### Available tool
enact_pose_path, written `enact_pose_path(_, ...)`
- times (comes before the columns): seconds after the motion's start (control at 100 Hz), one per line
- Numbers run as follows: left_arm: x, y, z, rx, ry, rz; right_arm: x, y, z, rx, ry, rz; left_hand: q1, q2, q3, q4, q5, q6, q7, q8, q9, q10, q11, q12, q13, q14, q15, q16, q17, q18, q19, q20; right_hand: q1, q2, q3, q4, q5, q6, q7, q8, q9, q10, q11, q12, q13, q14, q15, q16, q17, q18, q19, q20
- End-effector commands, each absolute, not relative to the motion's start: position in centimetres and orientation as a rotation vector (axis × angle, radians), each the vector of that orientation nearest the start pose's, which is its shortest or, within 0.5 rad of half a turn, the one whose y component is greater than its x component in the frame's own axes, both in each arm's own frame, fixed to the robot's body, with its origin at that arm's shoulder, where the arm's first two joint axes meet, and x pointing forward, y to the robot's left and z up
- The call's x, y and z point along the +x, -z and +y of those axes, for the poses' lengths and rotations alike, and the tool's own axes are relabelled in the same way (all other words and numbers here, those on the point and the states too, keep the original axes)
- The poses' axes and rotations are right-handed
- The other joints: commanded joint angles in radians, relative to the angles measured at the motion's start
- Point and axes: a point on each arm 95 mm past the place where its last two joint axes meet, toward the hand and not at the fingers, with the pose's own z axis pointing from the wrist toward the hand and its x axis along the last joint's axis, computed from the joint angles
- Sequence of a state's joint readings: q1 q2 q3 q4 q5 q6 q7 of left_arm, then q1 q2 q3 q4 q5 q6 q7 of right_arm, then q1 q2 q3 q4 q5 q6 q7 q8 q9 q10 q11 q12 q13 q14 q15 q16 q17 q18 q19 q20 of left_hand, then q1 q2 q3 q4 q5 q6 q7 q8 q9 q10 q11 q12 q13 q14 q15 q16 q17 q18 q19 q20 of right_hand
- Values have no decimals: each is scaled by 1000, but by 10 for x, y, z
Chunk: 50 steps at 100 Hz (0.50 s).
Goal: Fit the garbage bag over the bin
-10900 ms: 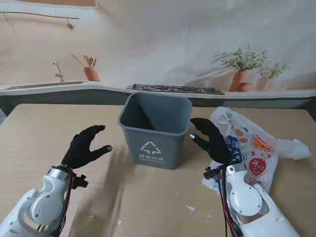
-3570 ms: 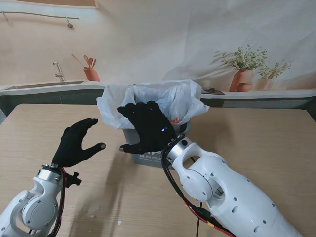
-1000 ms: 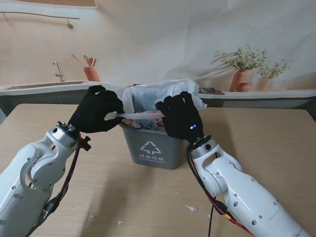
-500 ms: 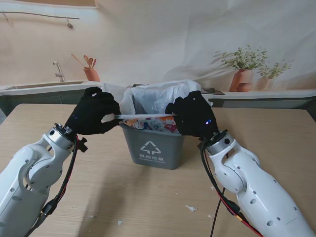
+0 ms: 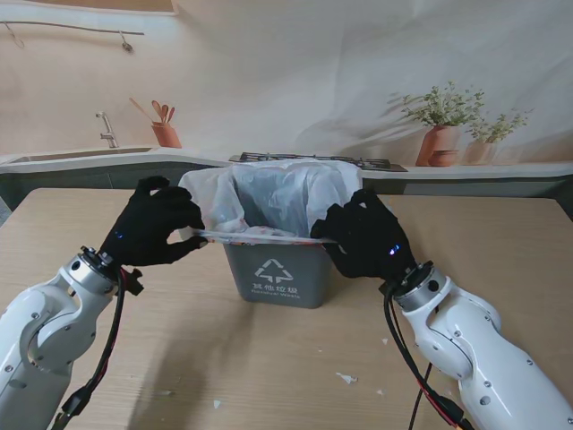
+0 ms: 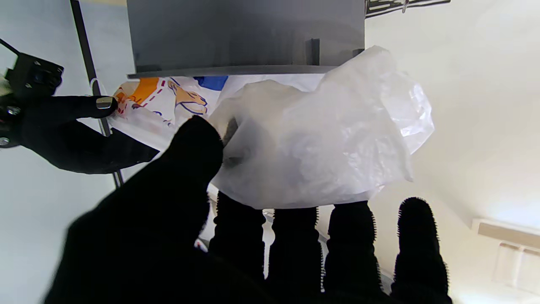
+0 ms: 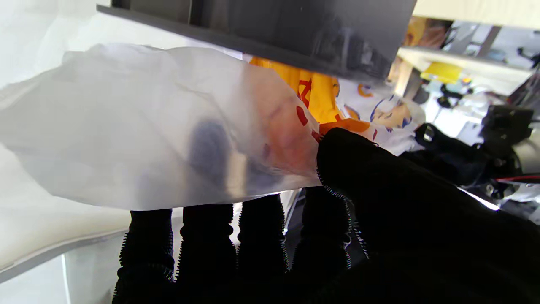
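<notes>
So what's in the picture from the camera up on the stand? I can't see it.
Two black robot hands, the left robot hand and the right robot hand, hold a white garbage bag stretched open over a gray bin on a wooden table.

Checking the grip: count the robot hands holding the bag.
2: left robot hand pinches the garbage bag at the bin's left corner, right robot hand at its right.

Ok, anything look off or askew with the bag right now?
Slightly. The garbage bag is stretched between left hand and right hand, but its near edge sits above the bin rim, not folded over it.
</notes>
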<state>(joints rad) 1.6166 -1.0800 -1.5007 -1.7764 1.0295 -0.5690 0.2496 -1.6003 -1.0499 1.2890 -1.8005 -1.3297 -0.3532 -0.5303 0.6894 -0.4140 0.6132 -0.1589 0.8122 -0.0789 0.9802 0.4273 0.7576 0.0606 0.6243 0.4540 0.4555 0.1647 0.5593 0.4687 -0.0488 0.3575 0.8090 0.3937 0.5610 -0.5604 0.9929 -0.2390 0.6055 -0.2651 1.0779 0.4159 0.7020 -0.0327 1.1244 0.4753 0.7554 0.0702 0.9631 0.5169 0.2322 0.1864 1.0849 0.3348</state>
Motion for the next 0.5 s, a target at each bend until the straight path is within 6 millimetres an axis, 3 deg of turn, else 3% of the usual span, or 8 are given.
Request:
enact_pose_path(0.0,380,211,37,-600,1935,1372,361,223,23,313,-1841,1337,3,-28,42,-20,10,-25,62,-10,6,-6,-7,13,24,8,-14,20,-1,22,-8,3,3,15,7,22,13,-32,62,49,-40,-9,-17,-2,-37,-8,5,11,-29,-4,8,7)
enact_pose_path(0.16,373,219,42,-586,1909,1397,359,231,17,293,-1824,1366,-3,-61,73,-27,5,-34,63,-25,4,-7,-5,14,23,8,-12,21,-3,21,-8,5,7,10,9,15,16,-53,48,58,-84,-4,-13,-3,-81,-9,1,16,-54,-13,2,6)
enact_pose_path(0.49,361,246,47,-571,1854,1458,360,251,8,392,-1800,1405,-7,-162,138,-40,-16,-45,80,-30,-7,-6,8,20,22,17,2,31,-8,25,-10,5,13,11,16,15,-3,-27,59,86,-82,-12,44,36,-78,-16,36,36,-49,-19,20,14)
